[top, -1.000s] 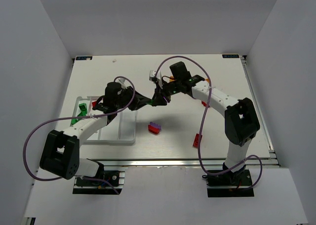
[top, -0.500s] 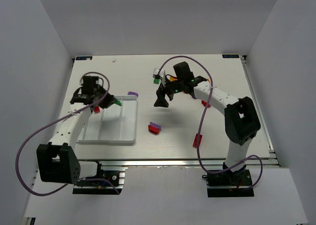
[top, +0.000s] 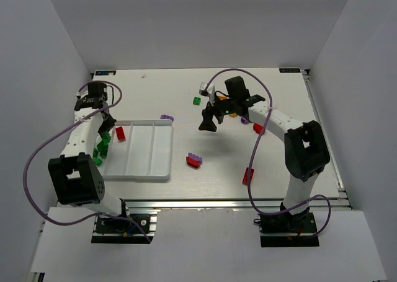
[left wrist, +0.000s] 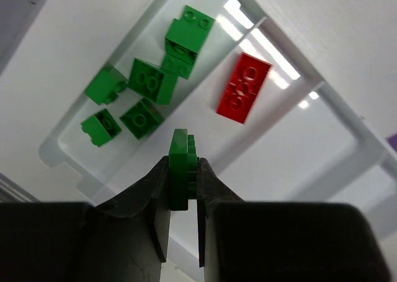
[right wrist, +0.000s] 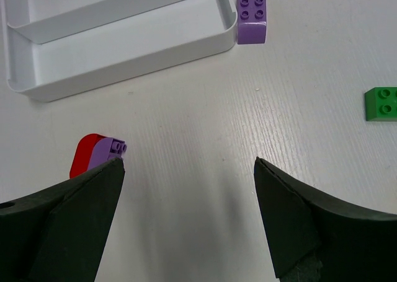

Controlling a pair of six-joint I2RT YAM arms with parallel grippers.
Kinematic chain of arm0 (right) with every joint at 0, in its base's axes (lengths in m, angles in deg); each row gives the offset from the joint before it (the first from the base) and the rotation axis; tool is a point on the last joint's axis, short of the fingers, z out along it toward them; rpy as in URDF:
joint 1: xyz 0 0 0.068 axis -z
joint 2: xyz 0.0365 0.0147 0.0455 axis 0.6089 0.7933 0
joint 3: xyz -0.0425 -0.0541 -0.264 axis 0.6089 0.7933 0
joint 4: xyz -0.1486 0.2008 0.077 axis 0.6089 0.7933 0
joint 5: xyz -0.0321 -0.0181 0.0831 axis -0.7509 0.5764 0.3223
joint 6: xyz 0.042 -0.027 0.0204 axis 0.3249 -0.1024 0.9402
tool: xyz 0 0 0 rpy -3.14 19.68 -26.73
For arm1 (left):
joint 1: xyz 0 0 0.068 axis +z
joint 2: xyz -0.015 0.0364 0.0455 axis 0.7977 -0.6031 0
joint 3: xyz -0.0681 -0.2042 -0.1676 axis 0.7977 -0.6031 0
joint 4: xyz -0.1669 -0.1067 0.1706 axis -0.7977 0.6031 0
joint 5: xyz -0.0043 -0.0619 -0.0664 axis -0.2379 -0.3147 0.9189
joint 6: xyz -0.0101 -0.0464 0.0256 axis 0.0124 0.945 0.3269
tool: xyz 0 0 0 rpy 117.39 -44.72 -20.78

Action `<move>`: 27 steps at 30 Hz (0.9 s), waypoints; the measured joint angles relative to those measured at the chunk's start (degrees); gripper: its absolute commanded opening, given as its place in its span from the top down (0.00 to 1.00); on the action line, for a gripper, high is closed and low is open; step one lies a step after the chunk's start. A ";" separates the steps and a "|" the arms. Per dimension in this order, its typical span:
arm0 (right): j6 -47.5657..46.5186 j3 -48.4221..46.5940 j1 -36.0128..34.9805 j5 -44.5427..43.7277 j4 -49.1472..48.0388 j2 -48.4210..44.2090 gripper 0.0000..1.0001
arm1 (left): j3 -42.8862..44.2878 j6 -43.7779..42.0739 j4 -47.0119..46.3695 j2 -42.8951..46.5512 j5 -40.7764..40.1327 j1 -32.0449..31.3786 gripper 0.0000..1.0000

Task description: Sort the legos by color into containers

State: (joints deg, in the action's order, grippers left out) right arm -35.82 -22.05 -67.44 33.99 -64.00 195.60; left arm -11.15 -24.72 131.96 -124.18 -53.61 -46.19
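**Left pincer over the tray with a green brick; right pincer spread wide**

- Left pincer (left wrist: pixel 183 176): clamped on a green brick (left wrist: pixel 179 161). The brick is held on edge, squeezed flat between the two fingers. It hangs above the tray (top: pixel 160 149), over the tray's left end.
- Below it, five green legos (left wrist: pixel 149 80) lie loose in the tray's leftmost compartment. Some touch each other.
- One red brick (left wrist: pixel 244 96) lies flat in the next compartment over, apart from the greens.
- Right pincer (right wrist: pixel 187 170): jaws wide apart, nothing between them. It hovers over the bare surface (top: pixel 273 164), well to the right of the tray.
- Purple brick (right wrist: pixel 251 17): on the surface, just beside the tray's far right corner.
- Red-and-purple piece (top: pixel 194 161): on the surface, a short way right of the tray's near right corner.
- Loose green piece (top: pixel 196 100): on the surface, right of the tray and beyond its far edge.
- Another red lego (top: pixel 248 175) lies further right of the tray.
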 measured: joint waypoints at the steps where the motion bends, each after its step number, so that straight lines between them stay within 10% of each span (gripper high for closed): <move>1: 0.04 0.00 0.11 0.00 -0.02 -0.07 0.11 | 0.33 -1.20 0.02 -1.53 -0.90 0.15 1.00; 27: 2.62 2.10 3.34 0.39 -1.64 -0.72 0.11 | 7.43 -12.87 -1.86 -19.50 -9.40 3.69 1.00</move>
State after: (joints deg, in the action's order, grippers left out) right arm -33.19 -19.95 -64.10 34.38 -65.64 194.88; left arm -3.72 -37.60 130.10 -143.68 -63.01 -42.49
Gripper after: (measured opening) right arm 0.895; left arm 0.281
